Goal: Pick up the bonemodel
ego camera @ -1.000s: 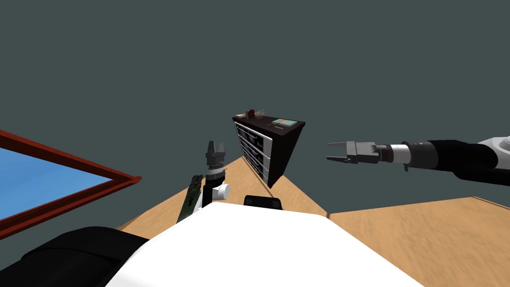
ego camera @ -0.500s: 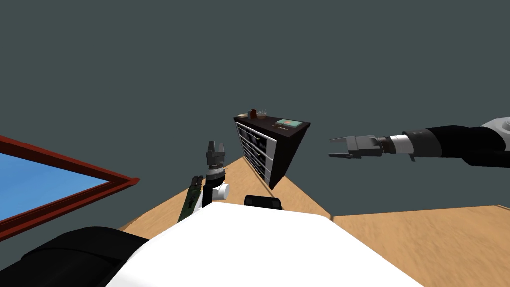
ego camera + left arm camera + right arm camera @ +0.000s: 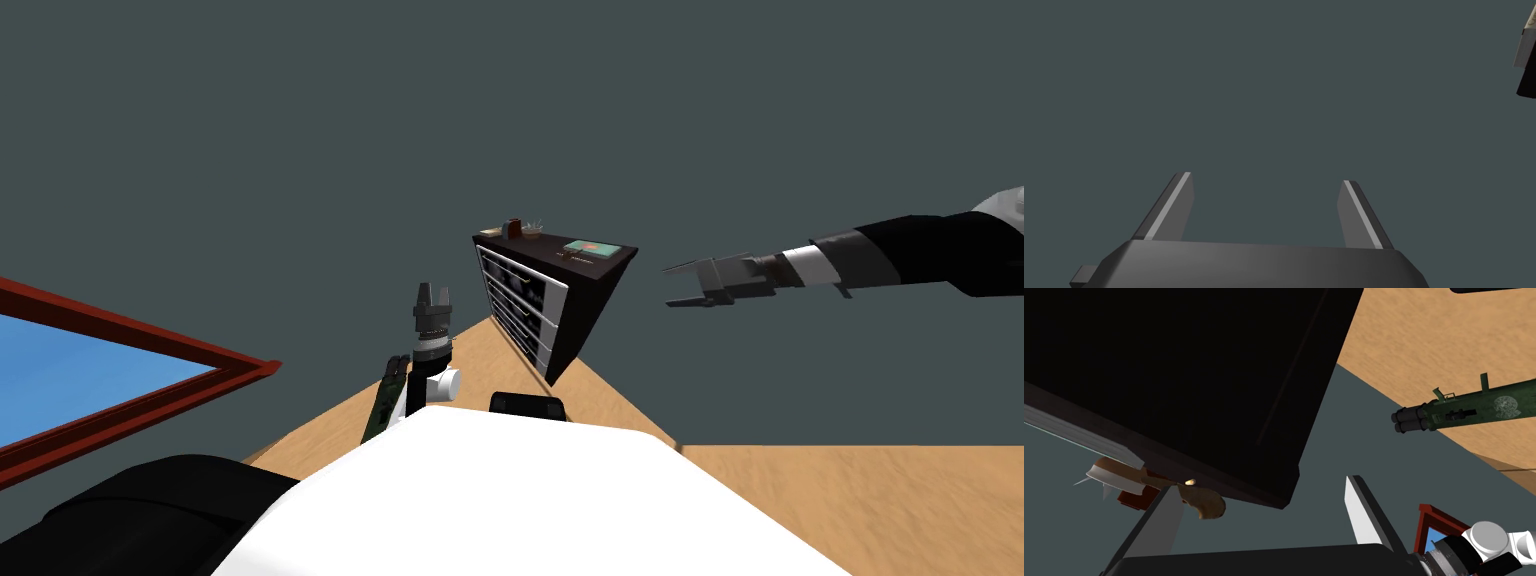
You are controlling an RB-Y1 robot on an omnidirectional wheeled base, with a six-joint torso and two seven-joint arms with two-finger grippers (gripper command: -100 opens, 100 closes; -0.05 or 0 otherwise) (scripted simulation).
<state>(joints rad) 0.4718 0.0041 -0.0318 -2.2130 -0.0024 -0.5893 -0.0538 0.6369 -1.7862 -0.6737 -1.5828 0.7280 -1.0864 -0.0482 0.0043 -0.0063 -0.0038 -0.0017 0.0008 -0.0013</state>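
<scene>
A room in a home: wooden floor (image 3: 850,500), grey walls (image 3: 500,100), a dark chest of drawers (image 3: 545,300) at twelve o'clock, a red-framed window (image 3: 90,380) at nine.

Dark cabinet (image 3: 595,290), twelve o'clock, is being seen far off from the head, close from the right wrist; left wrist is being aimed at grey wall (image 3: 1274,90).

**Bone model on the cabinet top**

A small tan, knobbly bone model (image 3: 1208,504) rests on the top of the black cabinet (image 3: 1189,378), close to its edge and just beside a teal book. Its full outline cannot be made out.
</scene>
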